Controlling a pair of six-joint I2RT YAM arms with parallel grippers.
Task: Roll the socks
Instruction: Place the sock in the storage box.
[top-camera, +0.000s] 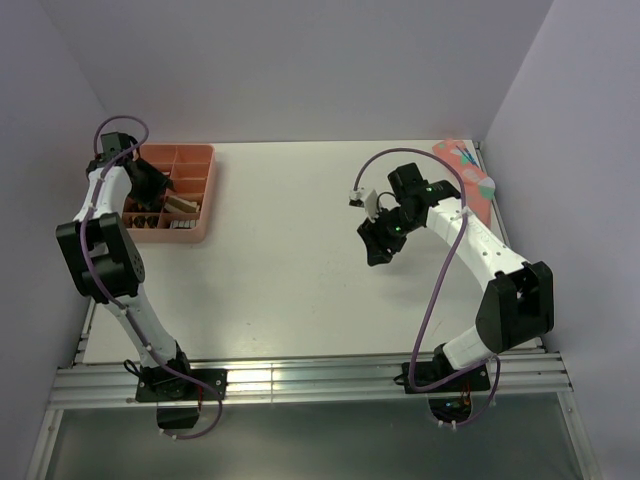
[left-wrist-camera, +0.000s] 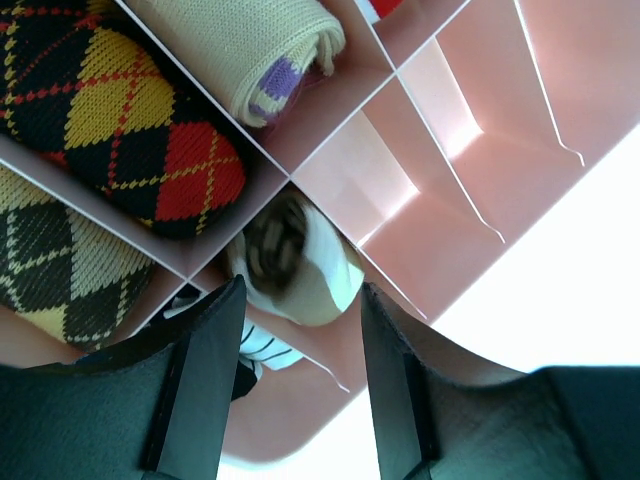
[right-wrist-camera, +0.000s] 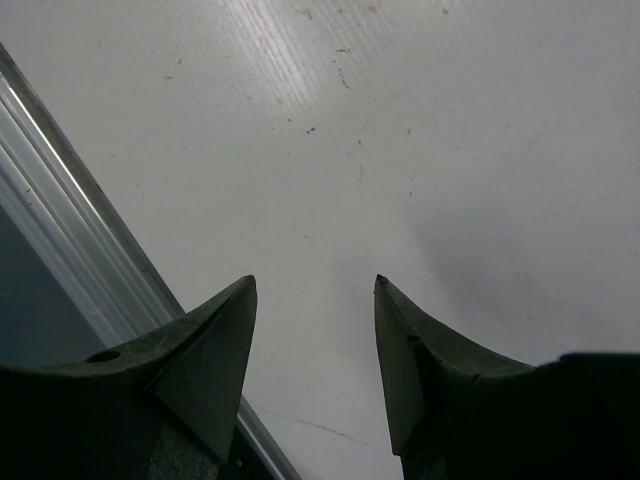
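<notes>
The socks (left-wrist-camera: 295, 265) are seen in the left wrist view as one roll, brown-and-tan stripes wound at its core and white fabric wrapped outside. A separate white item with thin black stripes lies in the next compartment below it. The roll is lodged in a compartment of the tray (left-wrist-camera: 440, 200), in the middle of the view.

The left fingers (left-wrist-camera: 238, 300) are held apart, one tip on either side of the roll. The black-striped item is under one finger, while pink tray floor is seen between the roll and the other, so nothing is clamped.

The neighbouring compartments are filled as follows:
- An argyle roll (left-wrist-camera: 120, 110) in black, yellow and red is packed into the one just beyond the socks.
- A darker argyle roll (left-wrist-camera: 50, 260) in black and tan is kept beside it.
- A cream roll (left-wrist-camera: 250, 50) with a purple patch is kept in the next one along.

In further compartments only pink floor is shown, except for a red-and-white item in one.

From above, the tray (top-camera: 205, 190) is found at the far left corner of the worktop (top-camera: 300, 270), with the left arm bent over it.

The right fingers (right-wrist-camera: 240, 310) are spread wide with nothing between them. They are held above the bare right half of the worktop, near its metal edge rail (right-wrist-camera: 70, 250).

A pink sock (top-camera: 468, 170) is laid at the far right corner.
</notes>
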